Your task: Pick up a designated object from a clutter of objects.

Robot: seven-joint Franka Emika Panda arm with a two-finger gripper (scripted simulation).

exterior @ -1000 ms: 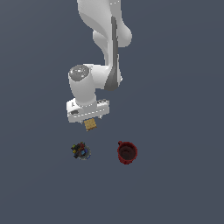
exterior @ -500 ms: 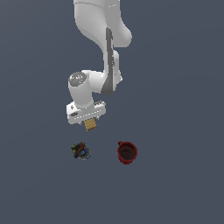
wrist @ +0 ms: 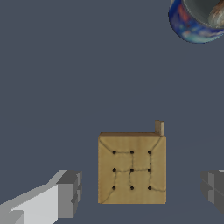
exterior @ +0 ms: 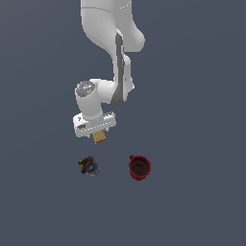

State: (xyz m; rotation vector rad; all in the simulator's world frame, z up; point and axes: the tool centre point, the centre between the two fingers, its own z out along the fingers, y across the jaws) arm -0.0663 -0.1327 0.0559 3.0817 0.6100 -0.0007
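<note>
Three loose items, one of each kind: one small tan square block with a dotted, cracker-like face [wrist: 132, 169], one dark red mug [exterior: 139, 167], and one dark multicoloured roundish piece [exterior: 89, 166], possibly a small cup, though it is too small to tell.

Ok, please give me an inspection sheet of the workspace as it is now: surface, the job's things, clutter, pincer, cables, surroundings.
Surface: plain dark grey-blue floor, no marks seen.
Job's thing: tan cracker-like block lies flat between the pincer's fingers, apart from both.
Clutter: dark red mug, upright, on the exterior view's right; dark multicoloured lump on its left; the two are apart from each other and from the block.
Pincer: pincer is open over the block, one finger on each side, not touching.
Cables: nothing seen.
Surroundings: nothing seen beyond the white arm.
</note>
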